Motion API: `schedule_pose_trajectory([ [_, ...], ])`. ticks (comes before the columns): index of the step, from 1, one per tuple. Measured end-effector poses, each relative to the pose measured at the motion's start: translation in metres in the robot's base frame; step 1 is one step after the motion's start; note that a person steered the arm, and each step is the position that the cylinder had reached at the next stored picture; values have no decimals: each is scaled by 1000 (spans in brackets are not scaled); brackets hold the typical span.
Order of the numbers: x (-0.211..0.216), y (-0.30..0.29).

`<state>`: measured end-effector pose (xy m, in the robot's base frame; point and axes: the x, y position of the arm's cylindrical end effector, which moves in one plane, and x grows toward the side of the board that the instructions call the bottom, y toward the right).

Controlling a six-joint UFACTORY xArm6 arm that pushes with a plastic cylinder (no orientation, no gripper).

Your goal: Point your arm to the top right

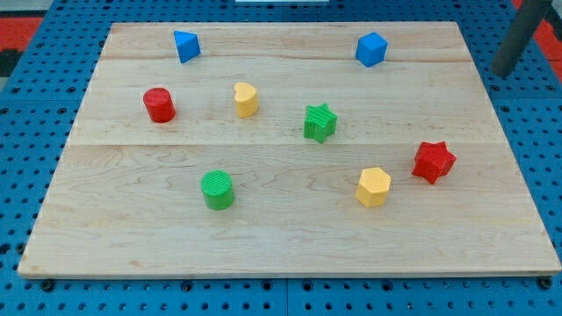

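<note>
- The rod's upper part is cut off at the view's top right edge.
- My tip (504, 72), the end effector, has nothing to open or close; it sits just off the counter (281, 246), touching no block.
- Nearest is the blue cube (371, 49), toward 9 o'clock; the red star (433, 161) lies toward 7 o'clock.
</note>
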<state>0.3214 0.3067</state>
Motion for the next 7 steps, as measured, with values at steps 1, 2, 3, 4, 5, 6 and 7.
schedule_pose_trajectory([
  [1, 0, 0],
  [2, 0, 0],
  [3, 0, 0],
  [4, 0, 0],
  [5, -14, -3],
  [6, -37, -4],
  [7, -67, -4],
])
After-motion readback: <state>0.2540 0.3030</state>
